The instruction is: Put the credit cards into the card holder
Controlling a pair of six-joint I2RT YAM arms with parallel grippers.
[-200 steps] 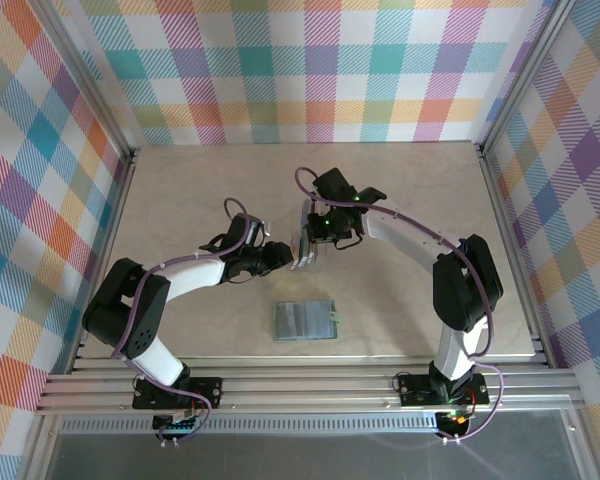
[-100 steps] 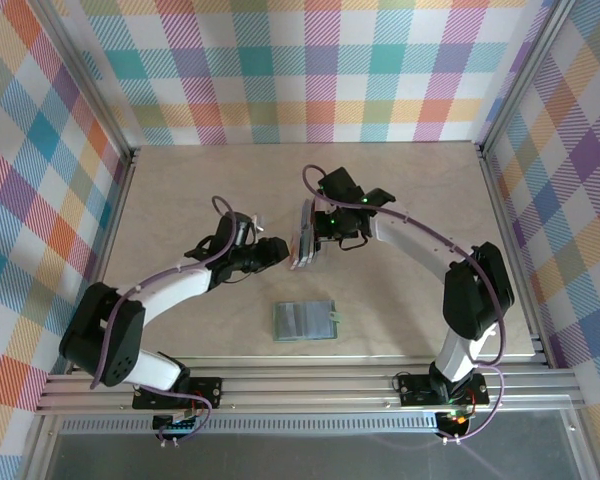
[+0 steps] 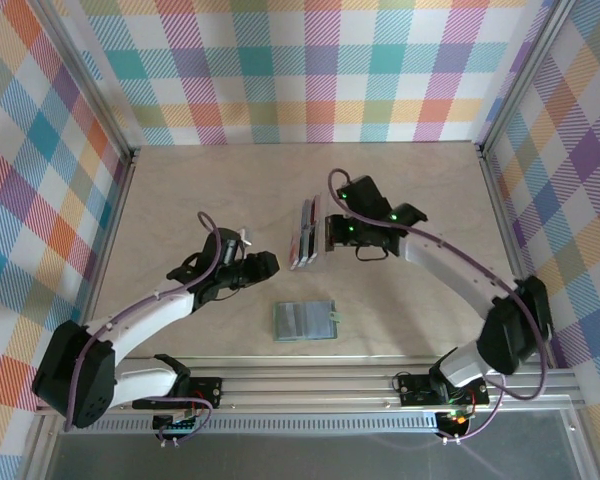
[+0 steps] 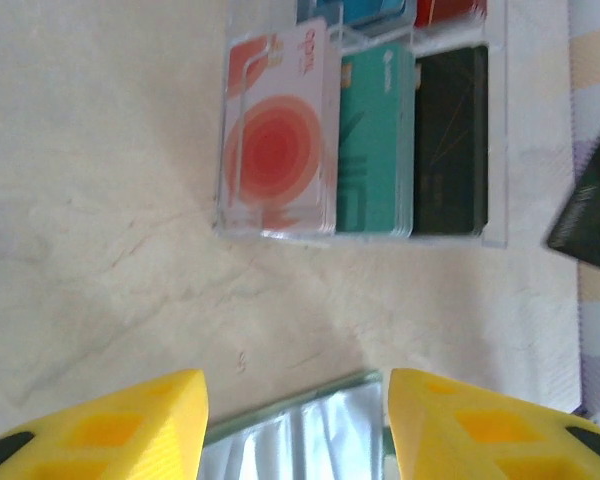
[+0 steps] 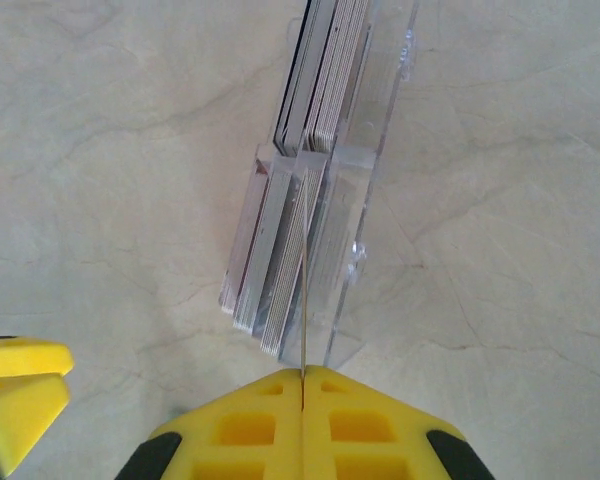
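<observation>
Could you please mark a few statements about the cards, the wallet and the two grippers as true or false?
1. The left gripper stands open, holding nothing. True.
2. The card holder lies inside the clear tray. False: it lies on the table, apart from the tray.
3. The right gripper is shut on a thin card seen edge-on. True.
4. The teal card is the outermost card of its row. False: it sits between a red-patterned card and a dark card.
</observation>
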